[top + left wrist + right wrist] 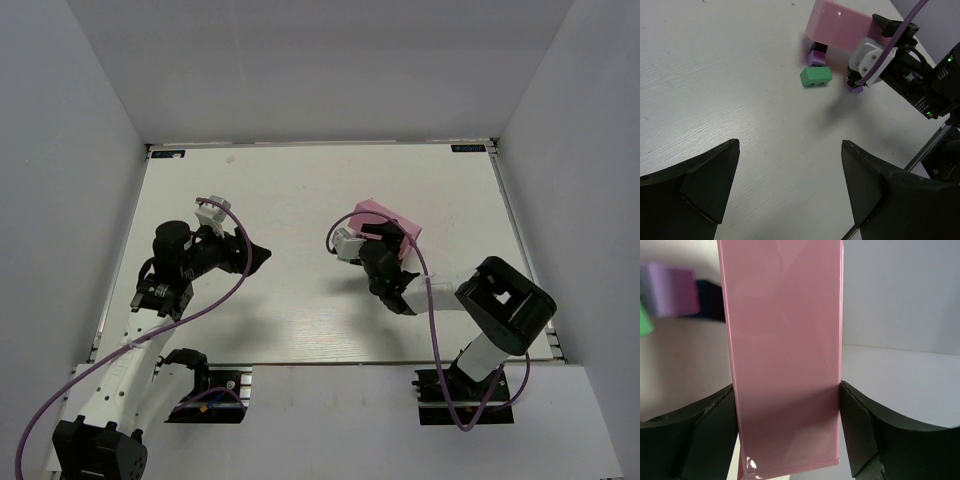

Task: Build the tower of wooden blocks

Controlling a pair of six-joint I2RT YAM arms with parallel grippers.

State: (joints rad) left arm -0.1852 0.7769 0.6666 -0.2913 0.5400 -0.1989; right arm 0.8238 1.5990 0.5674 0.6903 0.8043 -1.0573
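Note:
The wood block tower shows as loose small blocks in the left wrist view: a green block (816,76) lies flat, with a purple block (816,58) and a dark blue block (818,47) just behind it at the corner of the pink block (840,27). Another purple block (856,89) sits under the right wrist. My right gripper (788,410) is shut on the pink block (785,340), one finger on each long side. Left of the pink block, blurred purple (670,290) and green (644,322) blocks show. My left gripper (790,165) hangs open over bare table, well short of the blocks.
From above, the pink block (397,222) lies right of the table's middle with the right gripper (385,238) over it. The left gripper (262,256) points toward it from the left. White walls surround the table (300,190).

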